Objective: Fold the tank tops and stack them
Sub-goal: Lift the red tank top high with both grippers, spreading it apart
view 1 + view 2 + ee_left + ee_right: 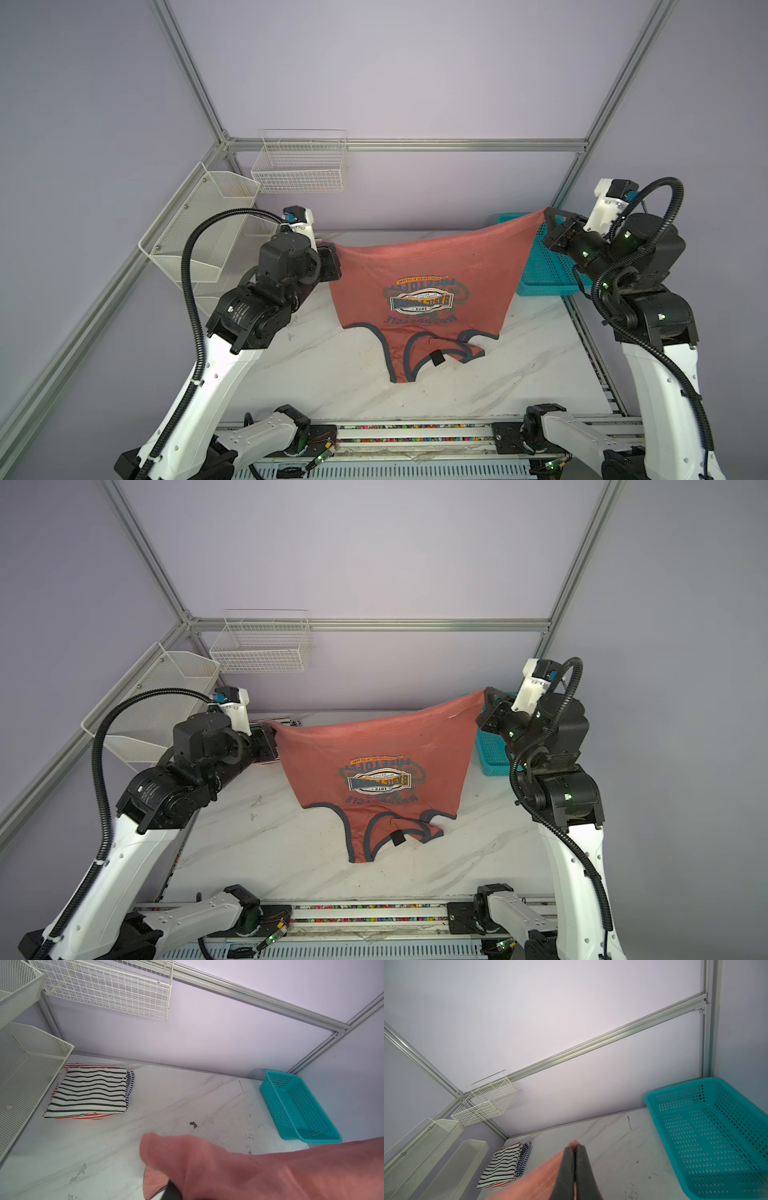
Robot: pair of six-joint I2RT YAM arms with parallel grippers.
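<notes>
Spreading: left pincer, right pincer clamped on salmon tank top's hem; next I'd lay it flat toward 6 o'clock.

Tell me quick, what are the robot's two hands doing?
Left gripper: shut on the salmon-red tank top.
Right gripper: shut on the same tank top.
</notes>
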